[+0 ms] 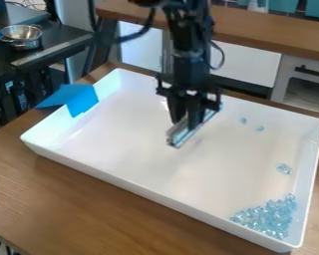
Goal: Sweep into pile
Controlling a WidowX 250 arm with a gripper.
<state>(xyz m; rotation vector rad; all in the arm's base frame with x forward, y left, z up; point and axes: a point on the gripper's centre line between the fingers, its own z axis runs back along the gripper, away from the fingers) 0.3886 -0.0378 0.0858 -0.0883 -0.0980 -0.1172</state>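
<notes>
Gripper: as it hangs over the middle of the tray, the gripper [187, 123] points down, its two fingers clamped on the strip.
Strip: the strip [178, 136], pale and shiny, slants between the fingers, one end toward the near left, the other toward the far right.
Pile: the pile [268, 217] of pale blue beads lies well apart from the gripper, nearer the camera and to the right in view, heaped in the tray's near right corner.
Cluster: a cluster [284, 169] of a few beads sits between the pile and the far right corner, near the right wall.
Pair: two single beads, the left bead [243, 120] and the right bead [260, 128], lie near each other on the floor of the tray, to the right of the gripper.
Tray: the tray [125, 144] is white, with low raised walls, on a brown wooden table [89, 204].
Sheet: a blue sheet [81, 100] hangs over the tray's left wall, part inside, part outside.
Left of room: a metal bowl [21, 35] rests on a black counter [61, 44].
Behind: a wooden worktop [255, 35] runs above white cupboards [245, 61], with a dark handle [312, 71] at the right and blue panels [318, 8] farther back.
</notes>
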